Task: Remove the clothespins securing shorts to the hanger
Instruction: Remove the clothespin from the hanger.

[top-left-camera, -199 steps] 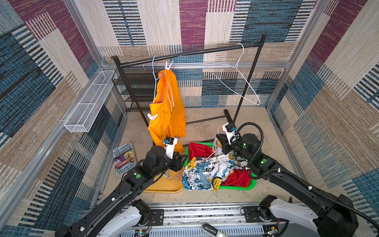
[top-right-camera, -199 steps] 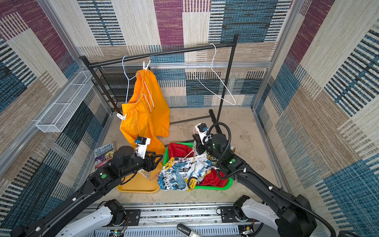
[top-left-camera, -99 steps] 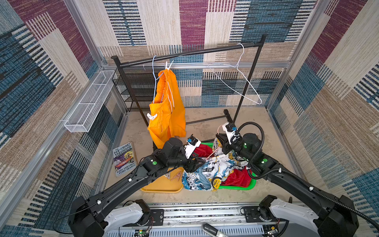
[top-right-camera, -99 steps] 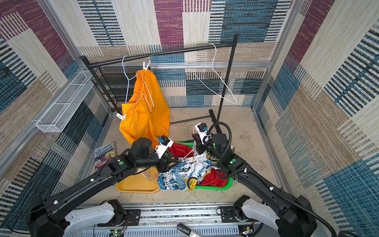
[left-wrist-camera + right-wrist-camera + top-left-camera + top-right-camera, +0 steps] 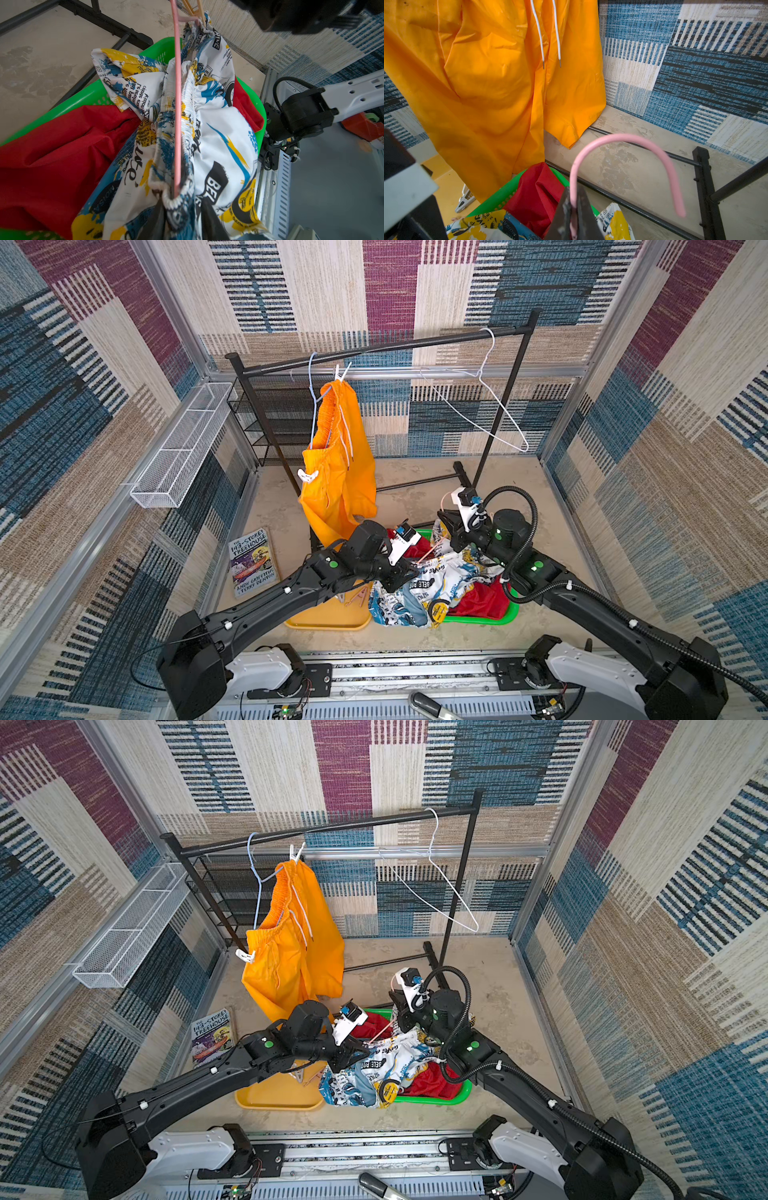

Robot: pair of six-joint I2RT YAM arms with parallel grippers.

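Note:
The white printed shorts (image 5: 218,124) hang on a pink hanger (image 5: 178,104) over the green basket (image 5: 498,618). A tan clothespin (image 5: 197,10) clips their far waistband end. My left gripper (image 5: 182,218) is closing on the near end of that waistband, seen from above in a top view (image 5: 409,572). My right gripper (image 5: 574,209) is shut on the hanger's neck below its hook (image 5: 623,138). Red shorts (image 5: 482,601) lie in the basket. Orange shorts (image 5: 336,472) hang from a blue hanger (image 5: 312,406) by two white clothespins (image 5: 341,371) (image 5: 307,476).
A yellow tray (image 5: 328,618) left of the basket holds loose clothespins (image 5: 357,597). The black rack (image 5: 374,350) also carries a bare white hanger (image 5: 478,406). A book (image 5: 252,562) lies on the floor at the left, and a white wire basket (image 5: 178,448) hangs on the left wall.
My left arm swung right from above the yellow tray to the printed shorts, and its jaws narrowed onto the waistband. The right arm held still.

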